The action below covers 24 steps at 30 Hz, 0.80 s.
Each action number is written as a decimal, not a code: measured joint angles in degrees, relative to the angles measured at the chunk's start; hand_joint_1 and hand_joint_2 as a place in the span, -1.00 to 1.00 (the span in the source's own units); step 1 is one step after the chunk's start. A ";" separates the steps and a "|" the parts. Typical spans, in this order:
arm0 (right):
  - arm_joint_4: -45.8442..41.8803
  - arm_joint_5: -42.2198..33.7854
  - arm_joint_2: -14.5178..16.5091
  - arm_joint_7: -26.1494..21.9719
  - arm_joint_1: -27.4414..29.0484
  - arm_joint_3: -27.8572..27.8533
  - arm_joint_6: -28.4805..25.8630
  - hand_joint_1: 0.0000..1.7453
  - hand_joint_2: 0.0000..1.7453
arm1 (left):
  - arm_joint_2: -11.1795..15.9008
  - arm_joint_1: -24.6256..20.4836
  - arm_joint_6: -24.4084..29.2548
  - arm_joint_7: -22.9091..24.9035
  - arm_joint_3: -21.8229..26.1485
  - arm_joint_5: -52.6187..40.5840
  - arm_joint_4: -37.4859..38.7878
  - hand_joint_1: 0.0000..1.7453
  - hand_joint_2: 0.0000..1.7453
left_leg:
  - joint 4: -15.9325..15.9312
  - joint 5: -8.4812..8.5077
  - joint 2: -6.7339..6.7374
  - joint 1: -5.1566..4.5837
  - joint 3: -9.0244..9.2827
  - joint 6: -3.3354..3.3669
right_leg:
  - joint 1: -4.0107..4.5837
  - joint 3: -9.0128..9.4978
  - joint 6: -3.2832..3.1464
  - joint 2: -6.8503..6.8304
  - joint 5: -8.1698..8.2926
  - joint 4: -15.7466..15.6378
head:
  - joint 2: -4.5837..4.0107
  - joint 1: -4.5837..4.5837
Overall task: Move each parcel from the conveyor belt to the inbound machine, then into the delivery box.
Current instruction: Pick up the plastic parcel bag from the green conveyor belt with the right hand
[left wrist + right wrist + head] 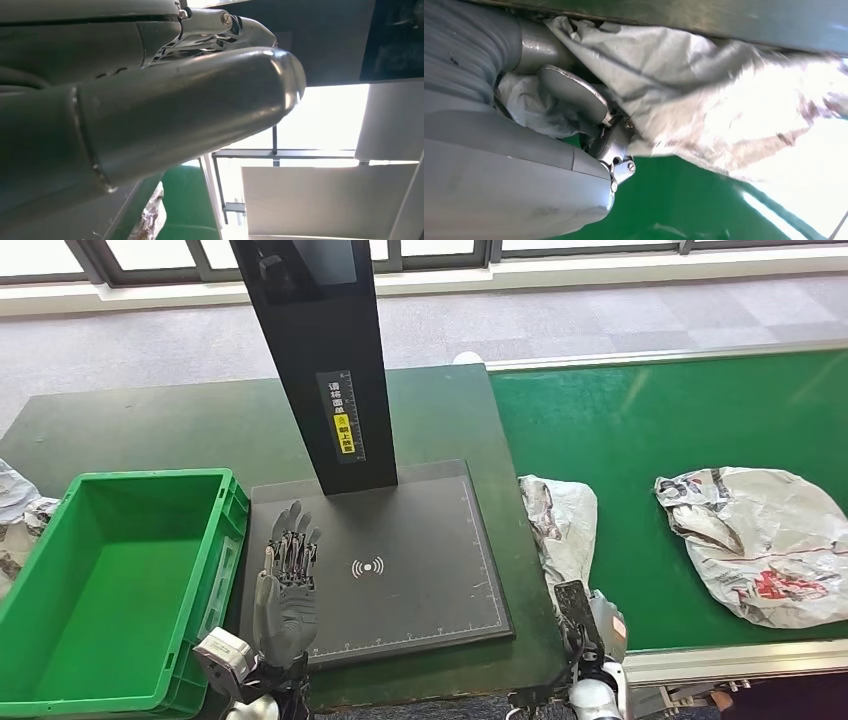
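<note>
A parcel (560, 530) is lying at the left end of the green belt (640, 420), in the lower centre-right of the head view, just right of the dark scanner pad (400, 540). Its long axis is running from the upper part of the frame down toward the lower edge, so its near end is pointing at the right hand (585, 615), which is seen at the bottom of the frame, touching that end. In the right wrist view the grey wrapping (664, 75) is being pressed around the thumb (571, 97), and the bag appears to be gripped between thumb and fingers, though the far fingers are hidden by the film. A second parcel (760, 540) is lying further right on the belt, well apart from either hand.

The left hand (285, 585) is being held over the lower left corner of the pad, fingers (293, 540) spread and straight, nothing in them. The green box (60, 660) is sitting at the lower left, on the counter (150, 430) beside the pad.

The right hand is judged the nearer one by far. The coming move is judged to be a lift and a carry leftward, across the pad's right edge to the mark under the black post (320, 350).
</note>
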 joint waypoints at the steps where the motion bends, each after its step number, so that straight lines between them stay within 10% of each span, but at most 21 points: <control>1: -1.86 -2.74 0.15 -1.45 0.97 0.00 1.09 1.00 1.00 | 0.00 0.00 -0.01 -0.07 0.00 -0.04 0.03 -1.00 -1.00 | -0.02 0.02 -0.03 0.00 -0.05 -0.02 | 0.00 -0.07 -0.02 -0.03 -0.01 0.02 | 0.00 0.01; 24: -13.64 -9.14 2.15 -5.11 5.01 0.99 4.40 1.00 1.00 | 0.00 -0.56 -0.11 -0.36 0.00 -0.16 0.75 -1.00 -1.00 | -0.05 0.22 -0.63 -0.34 0.00 0.00 | -0.33 -0.26 -0.01 -0.66 -0.11 0.03 | 0.00 0.02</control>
